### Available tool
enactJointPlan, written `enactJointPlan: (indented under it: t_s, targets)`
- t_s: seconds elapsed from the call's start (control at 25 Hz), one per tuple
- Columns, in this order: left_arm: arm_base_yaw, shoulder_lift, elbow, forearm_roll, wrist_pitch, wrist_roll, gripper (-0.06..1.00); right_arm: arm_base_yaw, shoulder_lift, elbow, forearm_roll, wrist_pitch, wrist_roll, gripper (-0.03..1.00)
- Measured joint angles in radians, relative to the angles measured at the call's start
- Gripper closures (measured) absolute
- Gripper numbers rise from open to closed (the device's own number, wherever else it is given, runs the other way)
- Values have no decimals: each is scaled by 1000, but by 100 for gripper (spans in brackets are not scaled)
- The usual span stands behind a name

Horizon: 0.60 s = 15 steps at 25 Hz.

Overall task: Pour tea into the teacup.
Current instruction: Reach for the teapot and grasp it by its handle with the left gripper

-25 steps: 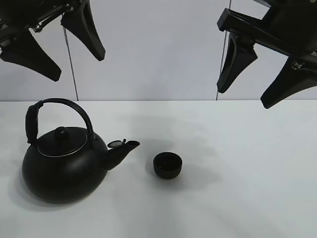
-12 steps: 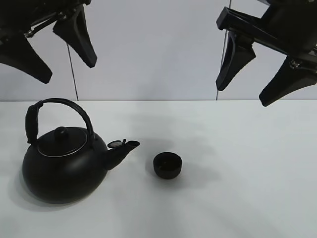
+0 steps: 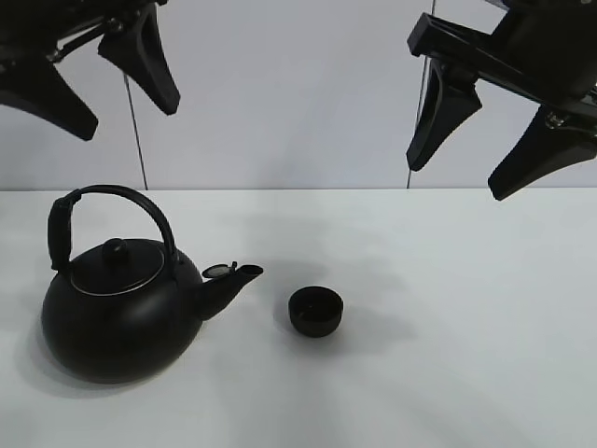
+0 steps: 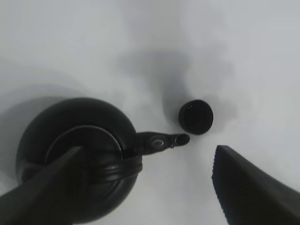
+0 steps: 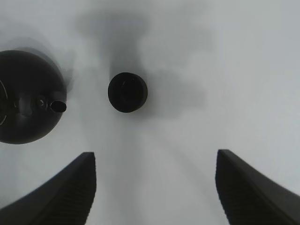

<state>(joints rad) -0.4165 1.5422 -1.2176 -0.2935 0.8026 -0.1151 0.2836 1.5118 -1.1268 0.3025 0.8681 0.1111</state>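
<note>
A big round black kettle [image 3: 117,313] with an arched handle stands on the white table at the left, its spout pointing right toward the teacup [image 3: 315,311], a tiny black handleless cup standing upright just beyond the spout tip. My left gripper [image 3: 107,82] hangs open high above the kettle. My right gripper [image 3: 485,145] hangs open high above the table, to the right of the teacup. The left wrist view shows the kettle [image 4: 79,154] and teacup [image 4: 196,116] from above. The right wrist view shows the teacup [image 5: 127,92] and the kettle [image 5: 26,96].
The white table [image 3: 448,373] reaches back to a pale wall with two dark vertical seams [image 3: 136,140]. Nothing else stands on the table.
My left gripper has shifted slightly left. The right gripper, kettle and teacup have not moved.
</note>
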Motion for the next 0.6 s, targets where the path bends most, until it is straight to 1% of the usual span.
enactJointPlan:
  t_s: [0.16,0.24,0.28,0.4,0.52,0.6]
  targets:
    - [0,-79,18,20,-108,83,41,0,0,0,0,-1,0,47]
    - [0,-154,82,24,-213,146,41,0,0,0,0,-4,0,47]
    - [0,-201,124,24,-268,174,41,0,0,0,0,-4,0,47]
    - [0,-336,313,21,-482,246,41,0,0,0,0,-5,0,47]
    - [0,-454,494,21,-639,309,41,0,0,0,0,-7,0,47]
    - [0,-517,590,21,-705,360,41,0,0,0,-1,-7,-1,47]
